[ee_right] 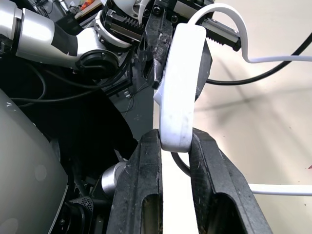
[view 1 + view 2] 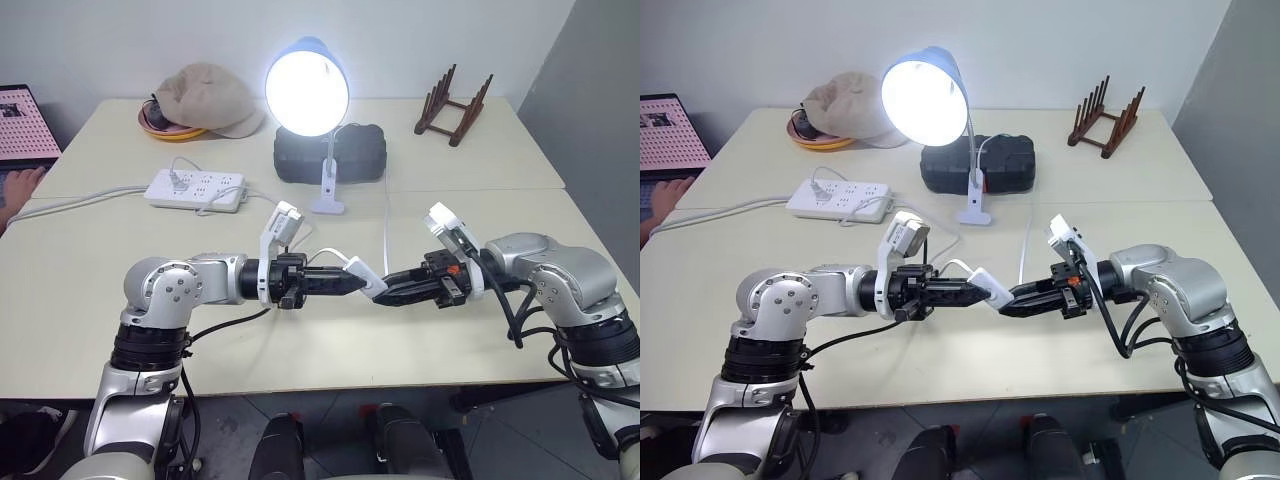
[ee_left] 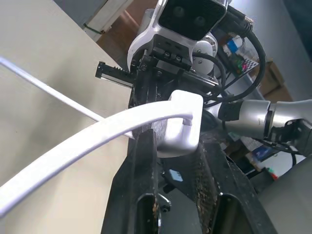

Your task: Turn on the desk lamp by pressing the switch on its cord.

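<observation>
Pinching switch [image 2: 368, 281] from both ends — left gripper [image 2: 352, 281], right gripper [image 2: 385, 293] clamped; lamp [image 2: 307, 88] lit.

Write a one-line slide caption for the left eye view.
Both grippers, left and right, pinch the switch above the table; the desk lamp glows.

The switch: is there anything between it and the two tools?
Nothing visible does. The switch is already clamped between the left tool and the right tool, above the table, and the desk lamp is lit.
</observation>
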